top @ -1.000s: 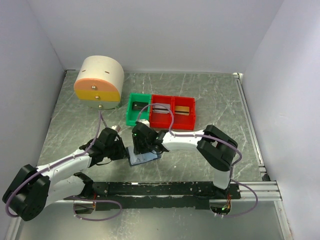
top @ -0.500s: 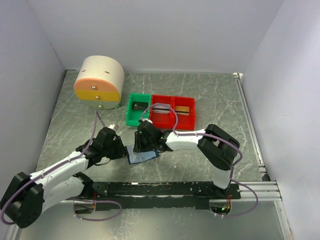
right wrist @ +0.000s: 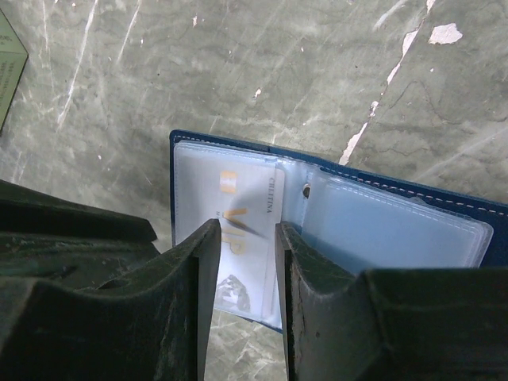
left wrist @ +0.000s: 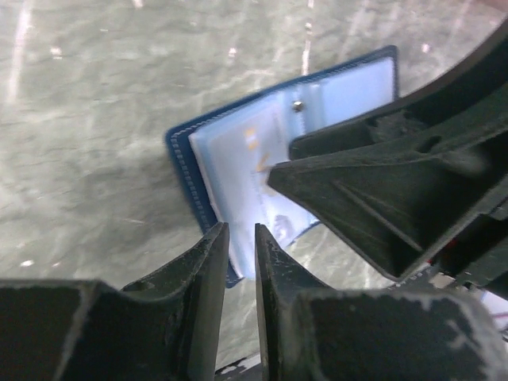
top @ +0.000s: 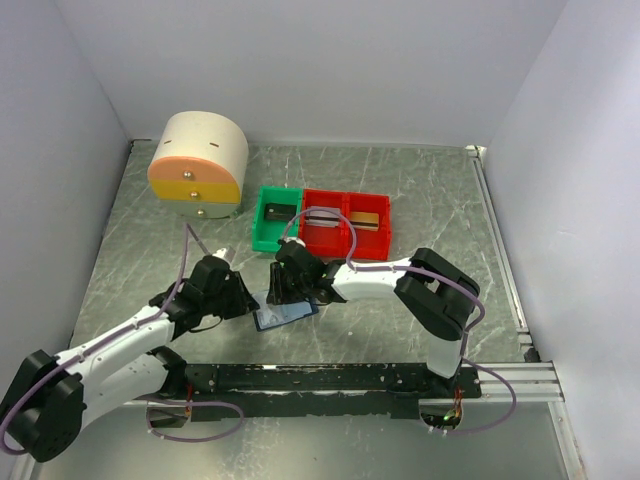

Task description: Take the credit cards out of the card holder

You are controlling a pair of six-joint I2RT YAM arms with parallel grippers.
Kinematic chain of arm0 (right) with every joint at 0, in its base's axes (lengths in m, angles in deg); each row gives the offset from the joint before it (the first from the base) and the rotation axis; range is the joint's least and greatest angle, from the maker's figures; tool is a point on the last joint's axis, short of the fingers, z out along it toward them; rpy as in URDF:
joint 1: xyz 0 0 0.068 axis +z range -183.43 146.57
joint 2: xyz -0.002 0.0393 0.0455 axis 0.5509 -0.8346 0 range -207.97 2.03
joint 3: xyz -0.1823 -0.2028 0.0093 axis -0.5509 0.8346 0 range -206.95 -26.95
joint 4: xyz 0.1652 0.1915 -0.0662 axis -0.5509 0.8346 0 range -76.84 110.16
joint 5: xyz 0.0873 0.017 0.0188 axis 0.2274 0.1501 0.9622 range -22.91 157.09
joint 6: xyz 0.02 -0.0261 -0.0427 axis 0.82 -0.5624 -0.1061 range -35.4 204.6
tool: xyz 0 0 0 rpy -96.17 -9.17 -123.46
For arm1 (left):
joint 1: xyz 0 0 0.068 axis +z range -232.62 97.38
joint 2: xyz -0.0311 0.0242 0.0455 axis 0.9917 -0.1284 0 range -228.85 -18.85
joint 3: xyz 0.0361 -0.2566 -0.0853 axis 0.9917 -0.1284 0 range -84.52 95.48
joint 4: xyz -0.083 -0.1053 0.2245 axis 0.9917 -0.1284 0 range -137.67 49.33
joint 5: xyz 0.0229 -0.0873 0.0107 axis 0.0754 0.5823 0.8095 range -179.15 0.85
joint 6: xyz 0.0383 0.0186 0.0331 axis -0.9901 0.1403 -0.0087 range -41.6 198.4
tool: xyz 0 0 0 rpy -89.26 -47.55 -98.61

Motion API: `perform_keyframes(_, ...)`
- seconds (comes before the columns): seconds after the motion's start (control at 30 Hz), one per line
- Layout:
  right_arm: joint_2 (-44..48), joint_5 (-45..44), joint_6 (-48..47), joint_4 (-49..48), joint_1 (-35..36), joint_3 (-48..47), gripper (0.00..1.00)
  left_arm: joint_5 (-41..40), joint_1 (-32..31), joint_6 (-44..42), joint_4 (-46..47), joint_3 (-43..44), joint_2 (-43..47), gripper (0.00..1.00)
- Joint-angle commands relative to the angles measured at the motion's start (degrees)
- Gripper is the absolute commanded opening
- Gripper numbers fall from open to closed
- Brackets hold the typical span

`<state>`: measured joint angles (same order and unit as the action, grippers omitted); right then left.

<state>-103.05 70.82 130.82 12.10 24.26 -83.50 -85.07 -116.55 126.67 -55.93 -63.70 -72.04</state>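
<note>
The card holder [top: 285,316] lies open on the table, navy outside with pale blue clear sleeves [right wrist: 381,226]. A pale grey credit card [right wrist: 248,213] with gold "VIP" lettering sits inside its left sleeve, and also shows in the left wrist view [left wrist: 255,159]. My right gripper [right wrist: 243,238] hangs right over that card, jaws apart with nothing between them. My left gripper [left wrist: 240,238] is at the holder's near corner [left wrist: 208,208], its jaws a narrow gap apart. That corner shows through the gap; I cannot tell if they touch. The right gripper's fingers [left wrist: 373,186] loom at the right of the left wrist view.
A cream round drawer unit [top: 198,160] stands at the back left. A green bin [top: 260,232] and two red bins [top: 346,243] sit just behind the holder. The black mounting rail [top: 330,380] runs along the near edge. A green corner [right wrist: 8,71] shows in the right wrist view.
The card holder is in about the same place. The left gripper has risen a little; the right gripper has shifted slightly over the holder.
</note>
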Motion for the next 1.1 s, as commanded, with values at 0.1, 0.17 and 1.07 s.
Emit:
perform_keyframes(0.1,-2.50,-0.13,-0.70,3.70,0.08,2.04,0.35,7.12,-0.39,3.06,9.95,-1.65,-2.68,0.31)
perform_keyframes(0.17,-2.37,-0.23,-0.77,3.77,0.08,2.06,0.35,6.04,-0.43,2.77,8.32,-1.22,-3.73,0.31)
perform_keyframes(1.07,-2.66,0.57,-1.02,3.48,0.02,1.98,0.36,6.18,-0.95,4.67,11.88,-3.53,-3.75,0.33)
